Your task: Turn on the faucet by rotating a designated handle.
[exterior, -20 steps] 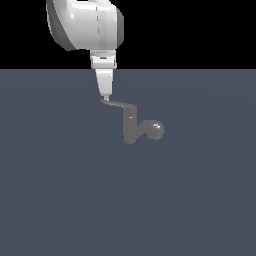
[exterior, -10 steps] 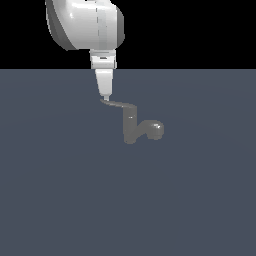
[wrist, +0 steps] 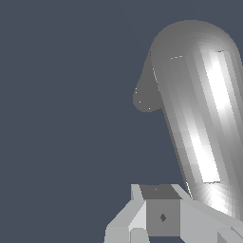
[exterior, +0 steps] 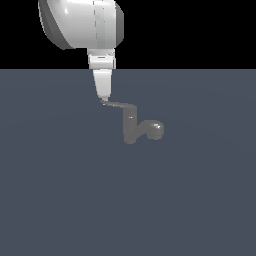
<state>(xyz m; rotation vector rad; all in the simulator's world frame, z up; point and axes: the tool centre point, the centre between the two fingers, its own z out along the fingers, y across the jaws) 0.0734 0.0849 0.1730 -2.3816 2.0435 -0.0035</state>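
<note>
The faucet (exterior: 131, 128) is a small dull-grey tap standing upright on the dark floor, its rounded glossy spout (exterior: 153, 129) bulging toward the exterior view's right. The handle (exterior: 120, 105), a thin grey lever, juts from the top of the body toward the exterior view's left. My gripper (exterior: 104, 98) points straight down with its fingers together, their tips touching the handle's outer end. Nothing is held between them. In the wrist view the handle (wrist: 197, 109) looms as a broad shiny bar running away from my fingertips (wrist: 161, 217).
The white arm's bulky wrist (exterior: 82, 22) hangs above the handle's tip. A flat dark blue-grey floor (exterior: 65, 200) spreads all around the faucet, with black background behind it.
</note>
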